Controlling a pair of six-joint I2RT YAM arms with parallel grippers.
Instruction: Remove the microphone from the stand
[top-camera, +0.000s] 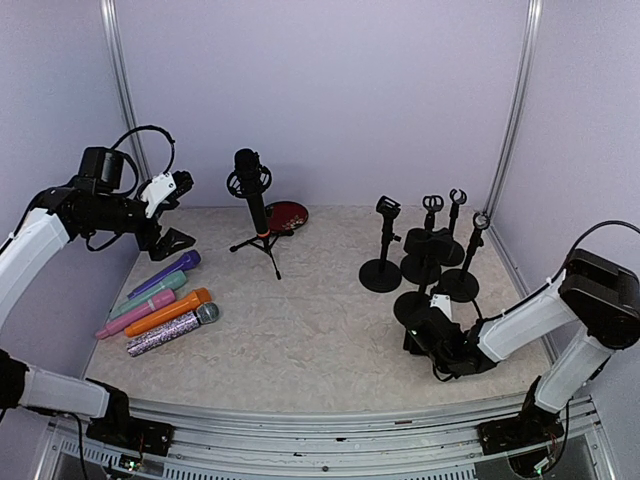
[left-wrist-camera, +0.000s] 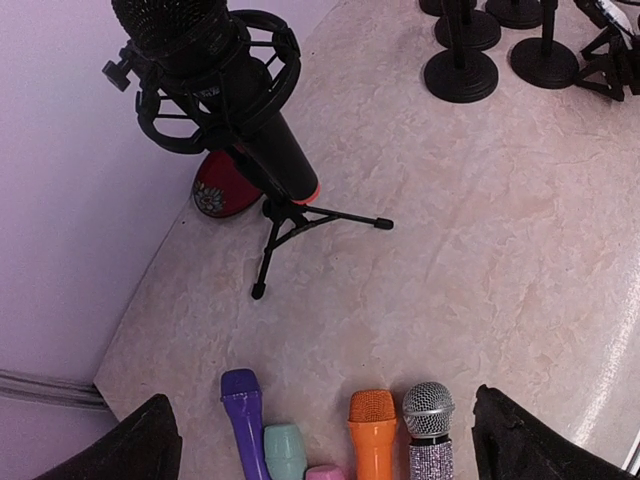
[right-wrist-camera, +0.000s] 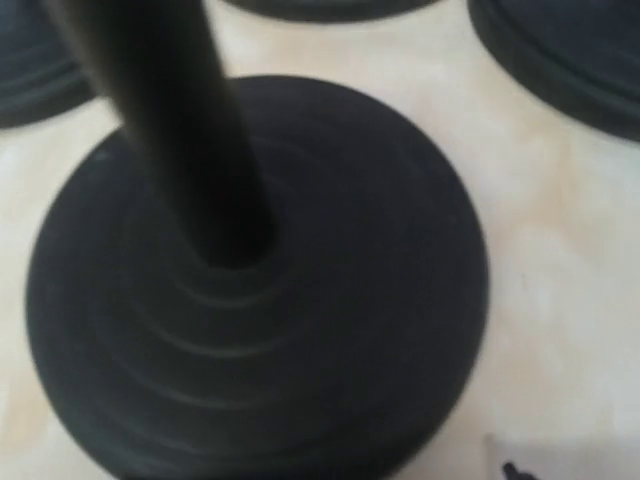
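Observation:
A black microphone sits in a shock mount on a small tripod stand at the back centre of the table. In the left wrist view the microphone leans at the upper left above the tripod. My left gripper is open and empty, held in the air to the left of the microphone; its dark fingertips show at the bottom corners. My right gripper is low by a round stand base, which fills the right wrist view. Its fingers are hidden.
Several coloured handheld microphones lie in a row at the left; they also show in the left wrist view. A red bowl sits behind the tripod. Several black round-base stands crowd the right side.

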